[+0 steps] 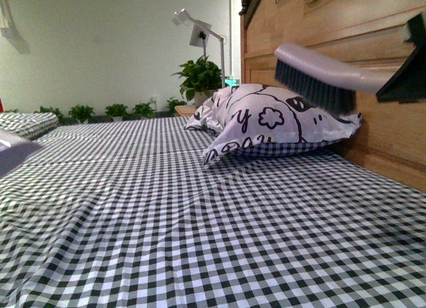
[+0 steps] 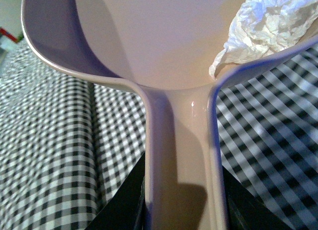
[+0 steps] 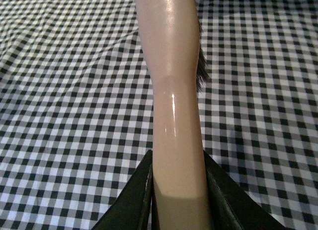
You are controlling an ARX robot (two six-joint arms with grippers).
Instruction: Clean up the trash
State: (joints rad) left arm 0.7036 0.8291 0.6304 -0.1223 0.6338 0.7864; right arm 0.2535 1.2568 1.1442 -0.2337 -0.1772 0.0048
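Spread wide across the front view, a black-and-white checked bedsheet (image 1: pixel 200 221), with a cartoon-print pillow (image 1: pixel 273 122) propped at about 1 o'clock against a wooden headboard (image 1: pixel 333 28). Beyond the pillow, toward 12 o'clock, a potted plant (image 1: pixel 198 75) and a white lamp (image 1: pixel 200 32); more small plants (image 1: pixel 100 112) lined along the far wall at 10 o'clock. Raised in the air in front of the pillow at 2 o'clock, a hand brush (image 1: pixel 319 72), dark bristles pointing down, clear of the sheet. Right gripper (image 3: pixel 176 190) clamped on the brush handle, black jaws pressed to both sides. Left gripper (image 2: pixel 181 205) closed likewise around the stem of a pale dustpan (image 2: pixel 149 36). Crumpled white paper trash (image 2: pixel 271 24) lying inside the pan's bowl against its side wall, just past the handle junction from the left gripper, apart from the brush
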